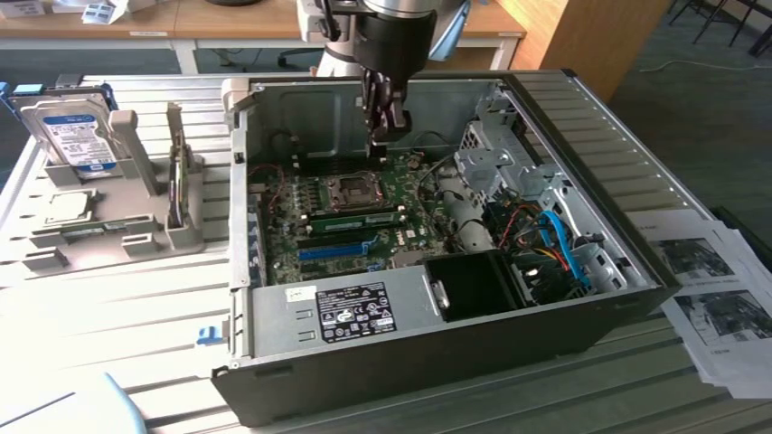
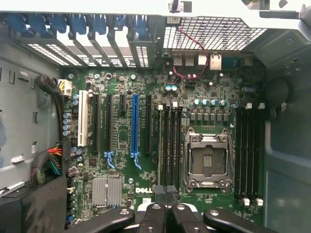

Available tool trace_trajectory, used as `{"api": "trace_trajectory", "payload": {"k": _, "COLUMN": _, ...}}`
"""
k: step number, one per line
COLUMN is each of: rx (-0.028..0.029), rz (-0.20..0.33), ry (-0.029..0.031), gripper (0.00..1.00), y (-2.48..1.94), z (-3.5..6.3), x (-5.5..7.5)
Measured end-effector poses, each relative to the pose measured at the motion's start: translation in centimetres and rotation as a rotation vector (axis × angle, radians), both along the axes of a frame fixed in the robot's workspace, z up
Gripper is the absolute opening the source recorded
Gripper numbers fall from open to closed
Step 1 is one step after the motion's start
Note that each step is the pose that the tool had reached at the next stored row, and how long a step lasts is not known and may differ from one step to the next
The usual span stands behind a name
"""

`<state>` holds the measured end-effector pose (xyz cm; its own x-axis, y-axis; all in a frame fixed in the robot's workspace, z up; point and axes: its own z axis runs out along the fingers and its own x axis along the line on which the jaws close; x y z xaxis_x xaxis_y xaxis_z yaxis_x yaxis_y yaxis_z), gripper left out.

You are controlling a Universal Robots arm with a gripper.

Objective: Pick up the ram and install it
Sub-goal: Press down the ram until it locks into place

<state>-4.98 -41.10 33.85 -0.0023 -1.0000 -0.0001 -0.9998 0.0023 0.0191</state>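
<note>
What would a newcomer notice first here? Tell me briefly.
The open computer case with its green motherboard dominates the middle of the table. The gripper hangs inside it, jaws shut, above the motherboard. On the exterior view's left, a hard drive stands upright in a grey holder.

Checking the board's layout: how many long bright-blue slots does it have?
1: the blue slot lies between the white slot and the CPU socket. The gripper may hide others.

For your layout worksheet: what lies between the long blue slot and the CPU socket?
In the wrist view, a black expansion slot and a row of black memory slots lie between them.
</note>
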Motion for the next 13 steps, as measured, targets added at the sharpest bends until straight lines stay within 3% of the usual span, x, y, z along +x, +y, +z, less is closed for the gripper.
{"api": "trace_trajectory", "payload": {"k": 13, "rx": -0.0001, "rz": 0.0, "ry": 0.0, "gripper": 0.09, "y": 0.0, "z": 0.52, "x": 0.0}}
